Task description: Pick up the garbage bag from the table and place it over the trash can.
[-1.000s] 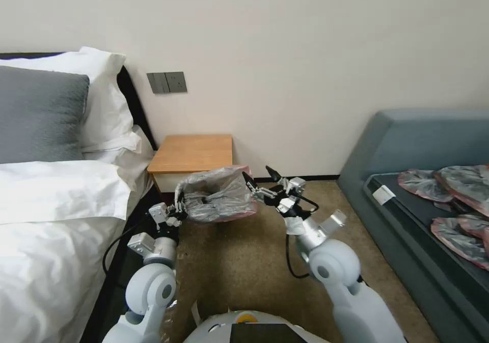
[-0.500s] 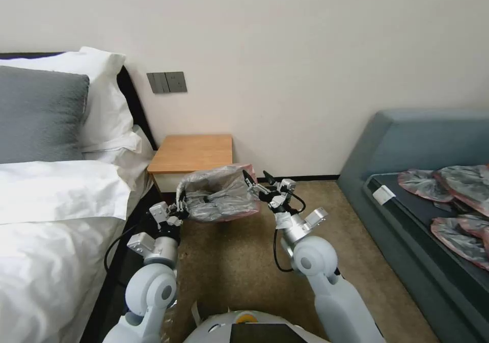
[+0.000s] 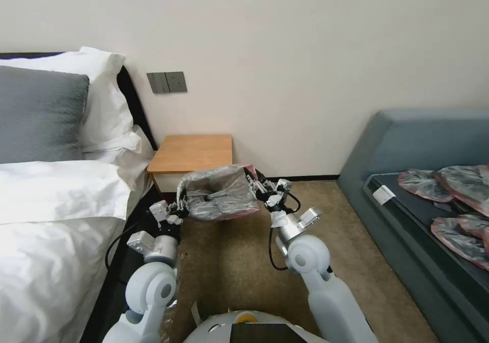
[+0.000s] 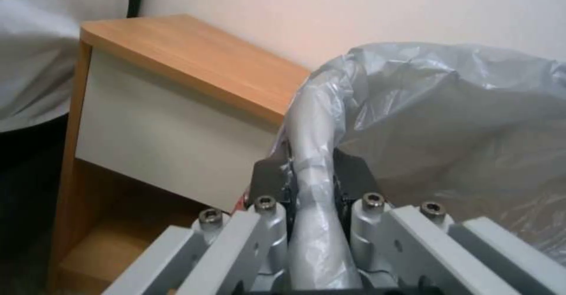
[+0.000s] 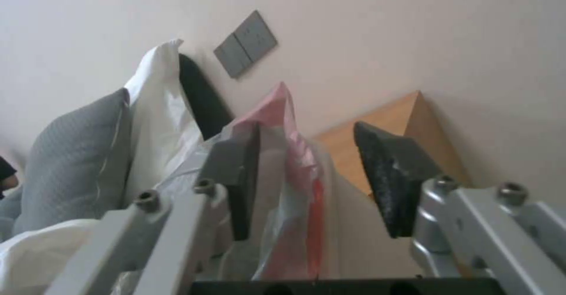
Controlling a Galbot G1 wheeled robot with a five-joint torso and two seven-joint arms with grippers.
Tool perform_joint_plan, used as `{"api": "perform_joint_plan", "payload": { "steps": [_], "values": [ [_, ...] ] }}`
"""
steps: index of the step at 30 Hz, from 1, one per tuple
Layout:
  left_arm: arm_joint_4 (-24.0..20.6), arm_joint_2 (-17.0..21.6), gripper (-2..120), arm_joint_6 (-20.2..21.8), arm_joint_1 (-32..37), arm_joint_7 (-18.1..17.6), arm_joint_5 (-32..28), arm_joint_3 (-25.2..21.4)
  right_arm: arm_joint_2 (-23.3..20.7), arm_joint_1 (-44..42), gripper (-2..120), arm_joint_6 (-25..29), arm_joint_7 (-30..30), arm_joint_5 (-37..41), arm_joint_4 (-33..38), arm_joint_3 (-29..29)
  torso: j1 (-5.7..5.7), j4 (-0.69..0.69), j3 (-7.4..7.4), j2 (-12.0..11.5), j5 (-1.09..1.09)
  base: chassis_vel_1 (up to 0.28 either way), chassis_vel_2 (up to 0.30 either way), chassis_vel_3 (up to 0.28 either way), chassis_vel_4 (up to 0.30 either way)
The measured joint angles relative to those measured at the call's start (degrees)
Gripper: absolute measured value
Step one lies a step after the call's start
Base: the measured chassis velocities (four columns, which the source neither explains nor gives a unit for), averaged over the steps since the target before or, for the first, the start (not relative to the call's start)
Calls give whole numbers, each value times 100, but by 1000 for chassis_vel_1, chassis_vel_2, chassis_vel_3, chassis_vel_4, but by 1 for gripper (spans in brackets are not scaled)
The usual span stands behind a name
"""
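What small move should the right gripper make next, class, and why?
Probably close the right gripper on the pinkish-red rim of the thin grey plastic garbage bag: its open fingers straddle that edge, while the left gripper already pinches the opposite side.

Garbage bag [image 3: 219,194]: crinkly translucent grey plastic, pinkish-red rim, mouth spread open, suspended in air in front of surface [image 3: 191,153], below its top. Surface: small wooden nightstand, orange-brown top bare, white drawer front, low shelf, against wall beside bed.
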Motion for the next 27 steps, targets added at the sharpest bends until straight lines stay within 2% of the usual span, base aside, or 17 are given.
{"api": "perform_joint_plan", "payload": {
  "steps": [2,3,5,7,9,11,20,27],
  "values": [
    [18,1,7,2,-5,0,-4,-1,10,-9,31,0,-10,-3,0,-1,0,0,0,0,0,0,0,0,0],
    [18,1,7,2,-5,0,-4,-1,10,-9,31,0,-10,-3,0,-1,0,0,0,0,0,0,0,0,0],
    [37,1,7,8,-19,-3,-10,0,11,-21,21,-1,-34,-16,6,-1,0,0,0,0,0,0,0,0,0],
    [39,3,7,11,-29,-4,-17,0,12,-24,18,-1,-45,-23,7,-1,0,0,0,0,0,0,0,0,0],
    [43,15,7,27,-53,-7,-43,-2,34,-23,4,-1,-68,-44,4,-1,0,0,0,0,0,0,0,0,0],
    [47,21,7,34,-61,-8,-56,-7,48,-21,1,-1,-76,-54,3,-1,0,0,-1,0,0,0,0,0,0],
    [57,45,7,42,-47,-12,-90,-24,64,48,0,-13,-47,-78,30,57,0,0,-1,0,0,0,0,0,0],
    [53,65,7,38,6,75,-146,-91,-178,276,0,-13,29,-33,-147,151,0,0,0,0,0,0,0,0,0]
  ]
}}
